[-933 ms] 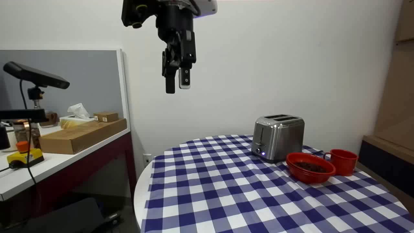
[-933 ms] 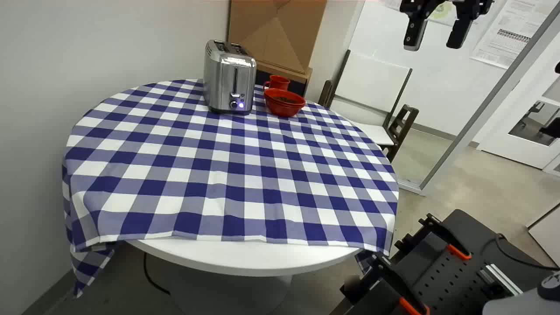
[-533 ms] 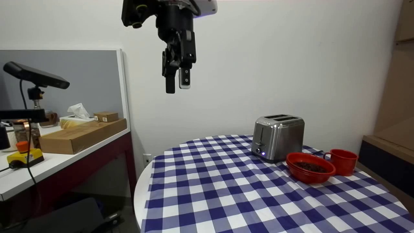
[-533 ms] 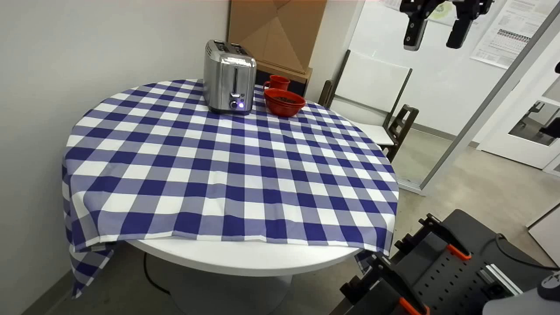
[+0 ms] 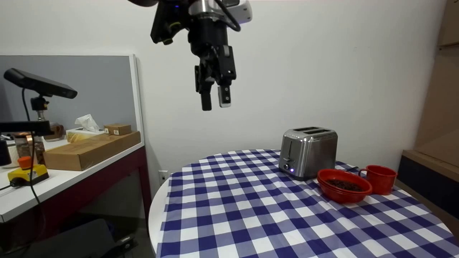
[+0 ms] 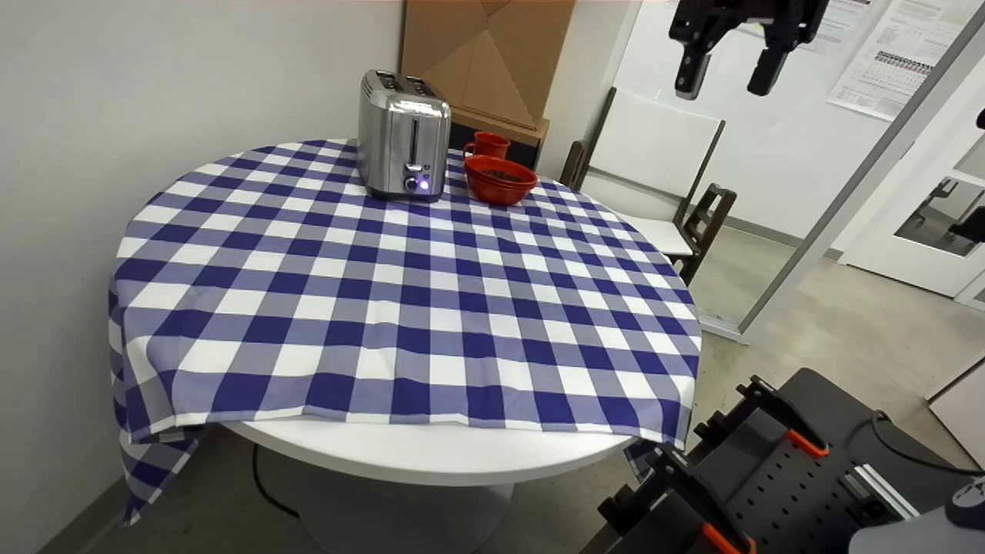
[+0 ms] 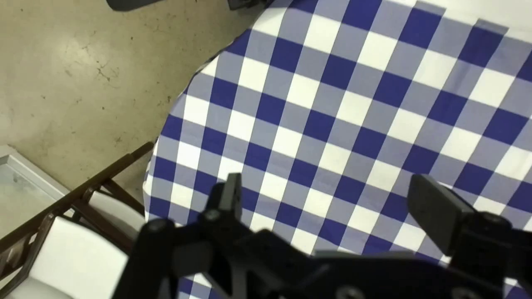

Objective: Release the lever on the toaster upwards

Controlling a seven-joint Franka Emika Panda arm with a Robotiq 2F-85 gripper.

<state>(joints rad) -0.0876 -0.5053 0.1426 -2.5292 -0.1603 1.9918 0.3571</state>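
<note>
The silver toaster [image 5: 310, 154] stands upright on the checked cloth, and it also shows in an exterior view [image 6: 385, 138]. Its lever [image 6: 415, 167] sits low on the end face, at the bottom of a dark vertical slot, above a knob and a lit light. The lever looks small in an exterior view [image 5: 286, 159]. My gripper [image 5: 216, 107] is open and empty, high above the table and well apart from the toaster. It also shows in an exterior view [image 6: 723, 92]. In the wrist view the gripper [image 7: 326, 177] has widely spaced fingers over the cloth; the toaster is out of that view.
Stacked red bowls [image 5: 339, 195] with brown contents and a red mug [image 5: 383, 181] stand close beside the toaster. The round table [image 6: 431, 446] carries a blue-white checked cloth [image 6: 369, 308]. A wall runs behind the toaster. Chairs [image 6: 646, 154] stand beyond the table edge.
My gripper has moved down and nearer to the toaster: rightward in an exterior view, leftward in an exterior view. It stays open. The toaster, bowls and mug have not moved.
</note>
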